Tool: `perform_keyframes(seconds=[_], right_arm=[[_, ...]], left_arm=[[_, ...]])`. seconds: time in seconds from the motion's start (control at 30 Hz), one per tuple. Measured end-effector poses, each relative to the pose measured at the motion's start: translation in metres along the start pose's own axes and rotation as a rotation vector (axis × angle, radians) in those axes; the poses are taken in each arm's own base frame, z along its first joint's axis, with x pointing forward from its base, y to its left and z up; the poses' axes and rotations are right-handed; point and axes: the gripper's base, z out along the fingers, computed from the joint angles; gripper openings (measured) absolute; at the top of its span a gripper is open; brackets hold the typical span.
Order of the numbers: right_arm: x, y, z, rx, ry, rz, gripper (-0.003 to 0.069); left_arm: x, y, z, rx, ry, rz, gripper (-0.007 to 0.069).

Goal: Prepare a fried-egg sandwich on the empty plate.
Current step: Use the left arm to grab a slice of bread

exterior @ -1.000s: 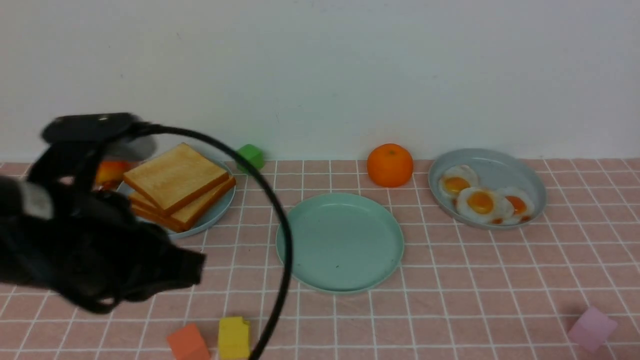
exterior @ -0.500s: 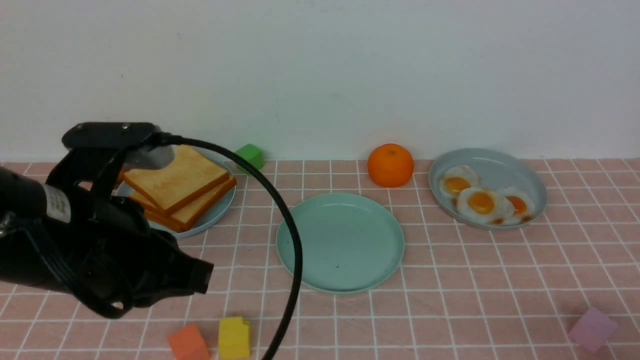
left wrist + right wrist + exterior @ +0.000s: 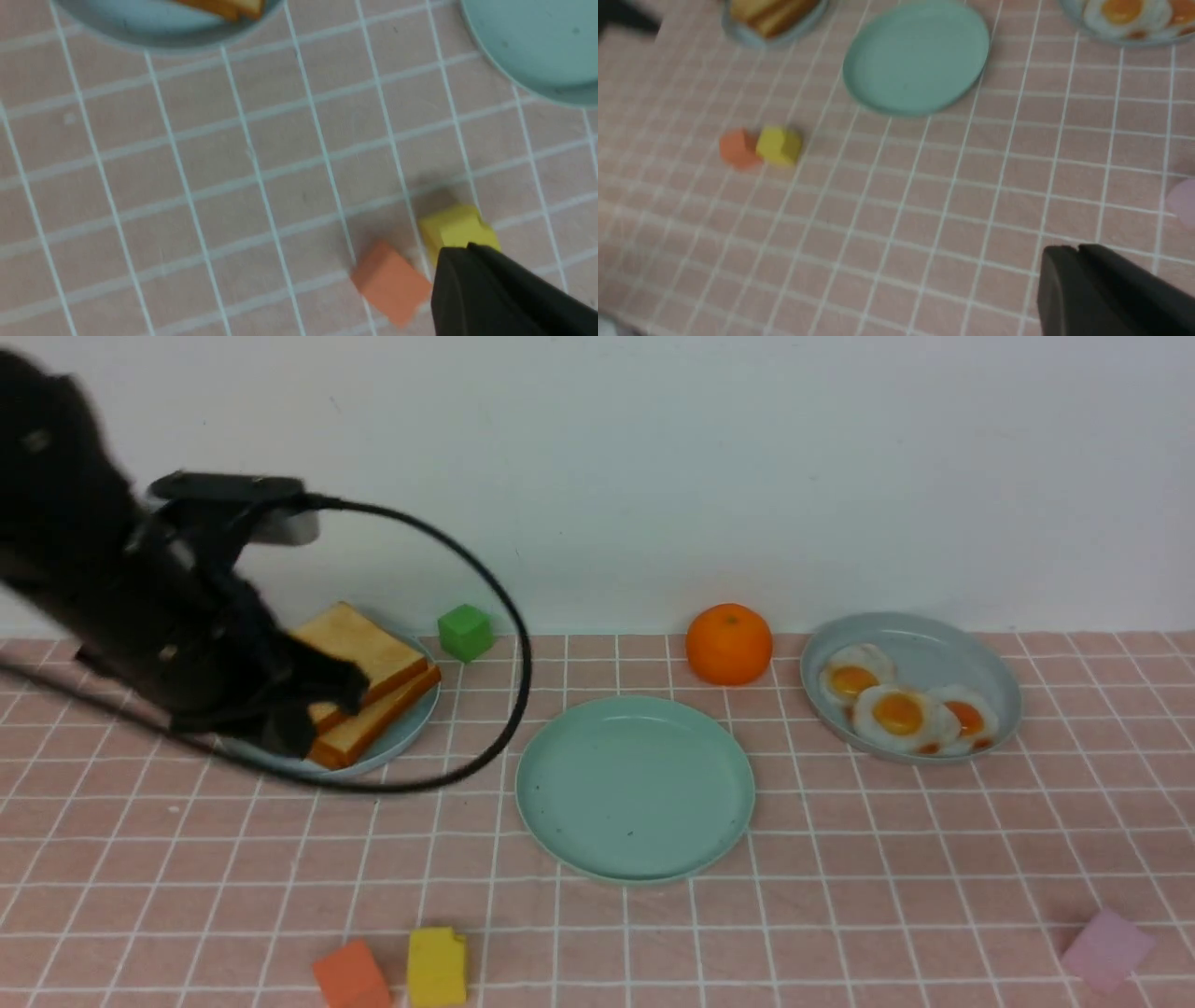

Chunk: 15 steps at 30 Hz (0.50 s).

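The empty mint-green plate (image 3: pixel 635 789) lies mid-table with nothing on it. A stack of toast slices (image 3: pixel 373 663) sits on a pale blue plate (image 3: pixel 401 733) at the back left. Three fried eggs (image 3: pixel 898 712) lie in a grey dish (image 3: pixel 934 639) at the back right. My left arm (image 3: pixel 187 635) hangs over the near left part of the toast stack and hides it. My left gripper (image 3: pixel 467 249) is shut and empty. My right gripper (image 3: pixel 1078 249) is shut and empty above bare tiles, and is out of the front view.
An orange (image 3: pixel 728 644) and a green cube (image 3: pixel 466 632) stand by the back wall. A yellow block (image 3: pixel 437 966) and an orange block (image 3: pixel 351 975) lie at the front left. A purple block (image 3: pixel 1104 949) lies at the front right. The arm's black cable (image 3: pixel 509 644) loops beside the toast plate.
My left arm has come down a little from the front left and moved back over the toast plate, now covering part of the stack. Nothing on the table has moved.
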Motion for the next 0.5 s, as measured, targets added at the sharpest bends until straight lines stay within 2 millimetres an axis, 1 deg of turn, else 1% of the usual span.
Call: perform_keyframes(seconds=[0.03,0.07,0.13,0.17,0.2,0.23,0.27,0.3,0.33,0.37,0.4,0.43,0.5], right_arm=[[-0.008,0.003,-0.004,-0.01,0.028,-0.052,0.0043],[-0.016,0.008,-0.011,-0.032,0.025,-0.101,0.004],[-0.022,0.015,-0.02,-0.084,0.008,-0.168,0.0038],[-0.023,0.018,-0.023,-0.106,0.001,-0.197,0.0038],[-0.024,0.021,-0.027,-0.126,-0.007,-0.217,0.0038],[-0.025,0.023,-0.03,-0.151,-0.018,-0.237,0.0038],[-0.025,0.026,-0.033,-0.168,-0.028,-0.25,0.004],[-0.025,0.026,-0.033,-0.17,-0.03,-0.25,0.004],[-0.024,0.027,-0.034,-0.18,-0.032,-0.259,0.0041],[-0.024,0.027,-0.035,-0.184,-0.034,-0.268,0.0043],[-0.024,0.027,-0.036,-0.184,-0.036,-0.273,0.0044],[-0.023,0.028,-0.036,-0.184,-0.038,-0.276,0.0046],[-0.023,0.028,-0.037,-0.184,-0.038,-0.281,0.0048]], left_arm=[[-0.012,-0.001,0.008,0.002,0.009,0.024,-0.0013],[-0.025,-0.001,0.012,-0.001,0.002,0.047,-0.0013],[-0.043,-0.001,0.023,0.0,0.02,0.072,-0.0013],[-0.049,0.001,0.032,0.0,0.042,0.076,-0.0013],[-0.055,0.003,0.035,-0.001,0.052,0.079,-0.0013],[-0.061,0.006,0.043,-0.001,0.079,0.083,-0.0013],[-0.068,0.014,0.057,-0.002,0.122,0.084,-0.0011],[-0.069,0.014,0.055,-0.002,0.119,0.084,-0.0011],[-0.072,0.019,0.066,-0.002,0.149,0.09,-0.0005],[-0.08,0.029,0.077,-0.014,0.164,0.115,0.0023],[-0.084,0.035,0.085,-0.026,0.172,0.134,0.0048],[-0.086,0.039,0.09,-0.038,0.176,0.15,0.0071],[-0.09,0.048,0.101,-0.077,0.171,0.185,0.0144]])
